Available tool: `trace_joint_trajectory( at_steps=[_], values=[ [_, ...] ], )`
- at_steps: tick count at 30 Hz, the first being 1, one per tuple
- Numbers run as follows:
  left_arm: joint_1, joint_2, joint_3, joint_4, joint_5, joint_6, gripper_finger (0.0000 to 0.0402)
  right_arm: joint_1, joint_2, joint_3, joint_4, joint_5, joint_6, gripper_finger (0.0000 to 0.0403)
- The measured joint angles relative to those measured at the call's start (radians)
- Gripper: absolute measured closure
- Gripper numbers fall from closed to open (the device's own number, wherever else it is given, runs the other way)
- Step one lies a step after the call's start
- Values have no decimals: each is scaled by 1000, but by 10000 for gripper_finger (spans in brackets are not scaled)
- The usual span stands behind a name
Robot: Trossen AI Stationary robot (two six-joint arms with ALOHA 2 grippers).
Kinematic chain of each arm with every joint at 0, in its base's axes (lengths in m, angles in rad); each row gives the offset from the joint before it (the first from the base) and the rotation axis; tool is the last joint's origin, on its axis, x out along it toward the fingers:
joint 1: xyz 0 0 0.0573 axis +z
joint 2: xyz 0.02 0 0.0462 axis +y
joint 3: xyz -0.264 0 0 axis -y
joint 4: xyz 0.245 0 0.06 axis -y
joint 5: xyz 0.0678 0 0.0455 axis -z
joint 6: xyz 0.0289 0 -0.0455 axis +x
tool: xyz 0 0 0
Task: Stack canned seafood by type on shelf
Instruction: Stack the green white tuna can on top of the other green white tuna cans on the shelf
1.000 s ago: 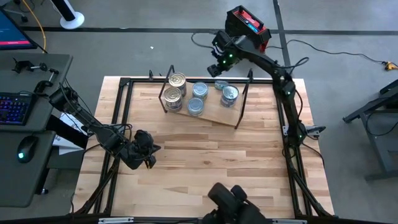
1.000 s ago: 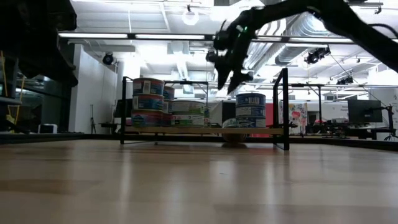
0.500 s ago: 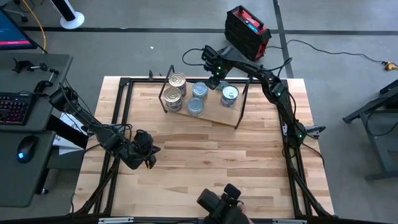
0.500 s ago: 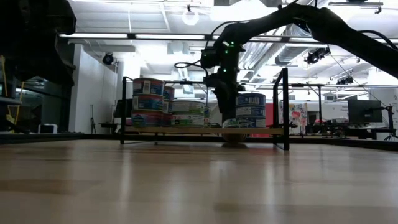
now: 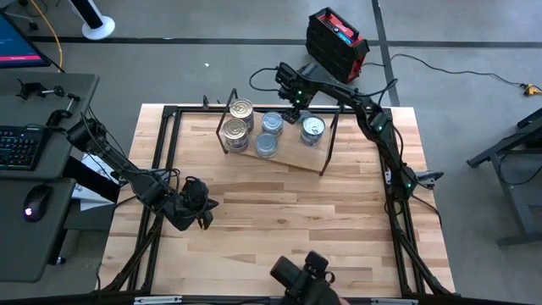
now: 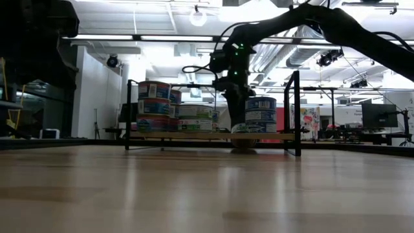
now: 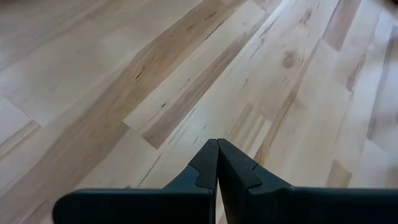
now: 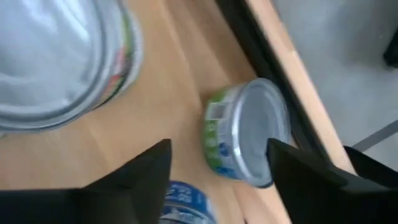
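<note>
- Pale, striped wooden planks make up the desk (image 5: 279, 212), ringed by a black metal frame.
- At the desk's left edge the left gripper (image 5: 200, 212) is seen low over bare wood; its jaws are pressed together, which only the left wrist view shows.
- On the shelf (image 5: 292, 157), a light board with thin black wire uprights, flat round tins (image 5: 241, 110) with shiny ribbed lids are set in stacks: gold-lidded at the left, silver-lidded (image 5: 312, 128) at the right.
- From the low view the stacks are seen to be several tins high, with printed labels.
- The right gripper (image 5: 292, 103) is held over the shelf's far edge, jaws apart.
- Between those jaws, one green-labelled tin (image 8: 249, 134) lying tipped on its side is shown by the right wrist view alone.
</note>
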Motion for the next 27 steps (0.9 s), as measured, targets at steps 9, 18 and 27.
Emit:
trace_joint_trajectory(
  at_steps=[9, 18, 27],
  values=[
    [0, 0, 0, 1, 0, -21, 401, -11, 0, 0, 24, 44, 9, 53],
    [0, 0, 0, 1, 0, -72, 401, -12, 48, 0, -26, 102, -27, 50],
    [0, 0, 0, 7, 22, -87, 401, 15, 81, 0, -8, 131, -106, 50]
  ],
)
